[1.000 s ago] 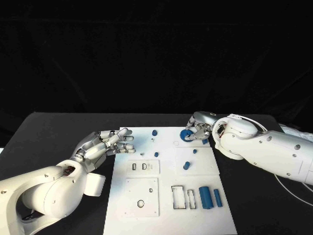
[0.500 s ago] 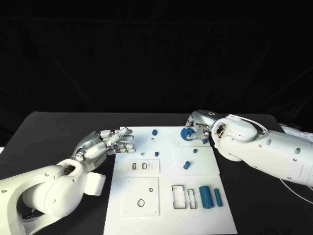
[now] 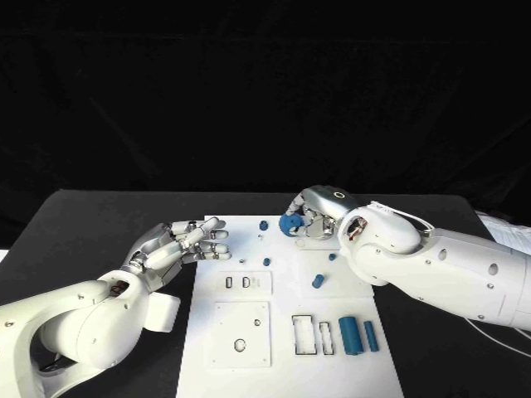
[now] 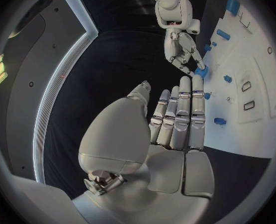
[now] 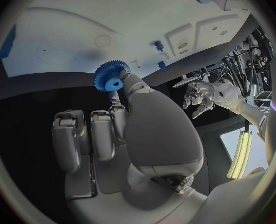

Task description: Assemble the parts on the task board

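Worktop [image 3: 86, 215]: black, carrying a white task board [image 3: 338, 365] in its middle.
Task board: a long white plate with cut-out slots and holes; small blue parts lie on it or stand in it.
Right hand [image 3: 310, 217]: silver, at the far end of the task board, above its surface. It pinches a blue gear [image 3: 292, 224] between thumb and fingertip; the other fingers are curled in behind.
Blue gear: a small toothed wheel with a centre hole, held by the right hand over the far end of the task board, near the middle of its width. In the right wrist view the gear [image 5: 110, 77] sits at the fingertips, close to the board's pale surface; I cannot tell whether it touches the board.
Left hand [image 3: 179, 243]: silver, at the task board's left edge near its far end. It holds nothing; its fingers are stretched out side by side, tips reaching over the board's edge.
Blue pegs: one small peg [image 3: 263, 225] stands on the task board just left of the gear; another [image 3: 317, 279] lies near the board's middle.
Blue cylinders: a thick one [image 3: 349, 333] and a thinner one [image 3: 370, 334] lie side by side near the task board's right edge, towards its near end, just right of two narrow rectangular slots [image 3: 303, 332].
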Available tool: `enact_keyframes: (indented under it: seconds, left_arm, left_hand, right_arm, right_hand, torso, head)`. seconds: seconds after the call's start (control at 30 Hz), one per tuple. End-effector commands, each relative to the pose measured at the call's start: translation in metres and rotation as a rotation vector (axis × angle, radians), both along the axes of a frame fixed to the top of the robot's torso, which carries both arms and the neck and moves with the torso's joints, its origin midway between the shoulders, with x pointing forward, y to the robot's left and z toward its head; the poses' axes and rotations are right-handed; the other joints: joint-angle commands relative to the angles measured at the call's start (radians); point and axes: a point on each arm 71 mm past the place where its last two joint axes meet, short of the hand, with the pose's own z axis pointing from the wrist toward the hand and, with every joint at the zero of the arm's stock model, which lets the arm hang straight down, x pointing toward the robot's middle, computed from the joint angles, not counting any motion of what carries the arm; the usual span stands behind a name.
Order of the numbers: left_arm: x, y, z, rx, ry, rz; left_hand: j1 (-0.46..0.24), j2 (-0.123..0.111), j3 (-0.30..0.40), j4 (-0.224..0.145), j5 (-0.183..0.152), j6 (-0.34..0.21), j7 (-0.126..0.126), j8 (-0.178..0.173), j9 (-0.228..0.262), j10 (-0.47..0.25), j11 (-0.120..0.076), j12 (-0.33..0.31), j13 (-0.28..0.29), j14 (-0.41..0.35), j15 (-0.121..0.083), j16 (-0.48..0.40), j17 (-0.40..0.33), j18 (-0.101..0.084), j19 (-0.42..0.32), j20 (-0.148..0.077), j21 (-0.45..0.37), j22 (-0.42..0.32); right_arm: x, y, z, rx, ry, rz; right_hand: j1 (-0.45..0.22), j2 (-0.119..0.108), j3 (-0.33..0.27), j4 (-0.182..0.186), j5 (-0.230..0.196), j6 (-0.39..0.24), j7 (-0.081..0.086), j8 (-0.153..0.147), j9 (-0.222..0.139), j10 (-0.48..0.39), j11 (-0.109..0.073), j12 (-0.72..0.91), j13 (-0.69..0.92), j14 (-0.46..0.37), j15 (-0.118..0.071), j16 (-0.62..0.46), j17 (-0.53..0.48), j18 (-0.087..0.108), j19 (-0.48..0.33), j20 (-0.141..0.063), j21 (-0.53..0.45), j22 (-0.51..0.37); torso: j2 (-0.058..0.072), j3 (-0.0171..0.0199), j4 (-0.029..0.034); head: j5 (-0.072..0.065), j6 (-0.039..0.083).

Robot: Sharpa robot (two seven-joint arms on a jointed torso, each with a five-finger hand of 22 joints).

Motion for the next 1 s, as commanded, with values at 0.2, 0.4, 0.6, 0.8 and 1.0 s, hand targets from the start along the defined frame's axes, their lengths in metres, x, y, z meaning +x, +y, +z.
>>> enact_keyframes:
  seconds: [0.2, 0.4, 0.6, 0.8, 1.0]
  left_arm:
    - [-0.001, -0.004, 0.001, -0.015, -0.005, -0.025]
    - [-0.001, -0.004, 0.001, -0.016, -0.004, -0.026]
    - [-0.001, -0.005, 0.001, -0.016, -0.004, -0.027]
    - [-0.001, -0.005, 0.001, -0.017, -0.004, -0.028]
    - [-0.001, -0.006, 0.001, -0.017, -0.004, -0.029]
  left_hand:
    - [0.003, 0.005, 0.000, -0.004, -0.004, 0.003, 0.003, -0.004, -0.001, 0.004, 0.000, -0.006, -0.001, 0.008, 0.000, -0.004, 0.002, 0.010, 0.006, 0.002, 0.006, 0.001]
    - [0.003, 0.005, 0.000, -0.004, -0.004, 0.003, 0.003, -0.004, -0.001, 0.004, 0.000, -0.006, -0.001, 0.008, 0.000, -0.004, 0.002, 0.010, 0.006, 0.002, 0.006, 0.001]
    - [0.003, 0.005, 0.000, -0.004, -0.004, 0.003, 0.003, -0.004, -0.001, 0.004, 0.000, -0.006, -0.001, 0.008, 0.000, -0.004, 0.002, 0.010, 0.006, 0.002, 0.006, 0.001]
    - [0.003, 0.005, 0.000, -0.004, -0.004, 0.003, 0.003, -0.004, -0.001, 0.004, 0.000, -0.006, -0.001, 0.008, 0.000, -0.004, 0.002, 0.010, 0.006, 0.002, 0.006, 0.001]
    - [0.003, 0.005, 0.000, -0.004, -0.004, 0.003, 0.003, -0.004, -0.001, 0.004, 0.000, -0.006, -0.001, 0.008, 0.000, -0.004, 0.002, 0.010, 0.006, 0.002, 0.006, 0.001]
  right_arm:
    - [-0.004, 0.037, 0.000, 0.009, -0.023, 0.060]
    - [-0.003, 0.053, -0.012, -0.010, 0.015, 0.075]
    - [-0.002, 0.062, -0.022, -0.032, 0.052, 0.073]
    - [0.000, 0.068, -0.027, -0.045, 0.066, 0.063]
    - [0.004, 0.068, -0.029, -0.054, 0.057, 0.032]
  right_hand:
    - [-0.012, 0.010, 0.012, 0.002, 0.009, 0.032, -0.023, -0.003, 0.017, 0.015, -0.004, -0.007, 0.062, 0.069, -0.008, 0.004, 0.079, -0.021, 0.080, -0.009, 0.004, 0.230]
    - [-0.017, 0.009, 0.014, 0.003, 0.005, 0.030, -0.022, -0.005, 0.017, 0.014, -0.004, -0.010, 0.060, 0.069, -0.008, 0.003, 0.077, -0.021, 0.080, -0.009, 0.004, 0.230]
    - [-0.024, 0.006, 0.018, 0.004, -0.003, 0.026, -0.020, -0.011, 0.017, 0.012, -0.002, -0.015, 0.059, 0.068, -0.007, 0.002, 0.075, -0.021, 0.080, -0.008, 0.005, 0.231]
    - [-0.031, 0.002, 0.021, 0.004, -0.009, 0.018, -0.017, -0.018, 0.016, 0.009, 0.000, -0.022, 0.056, 0.068, -0.005, 0.001, 0.074, -0.021, 0.080, -0.007, 0.004, 0.230]
    - [-0.053, -0.013, 0.022, 0.011, -0.032, -0.024, 0.000, -0.050, 0.008, -0.005, 0.013, -0.056, 0.037, 0.067, 0.005, -0.001, 0.072, -0.020, 0.077, 0.000, 0.003, 0.227]
  torso:
    - [0.000, -0.0007, 0.0013]
    - [0.001, -0.0005, 0.0028]
    - [0.001, -0.0003, 0.0003]
    - [0.001, 0.0007, -0.0003]
    - [0.001, 0.0009, 0.0005]
  head:
    - [0.005, -0.001]
    - [0.007, -0.003]
    - [0.010, -0.006]
    - [0.011, -0.005]
    - [0.010, -0.006]
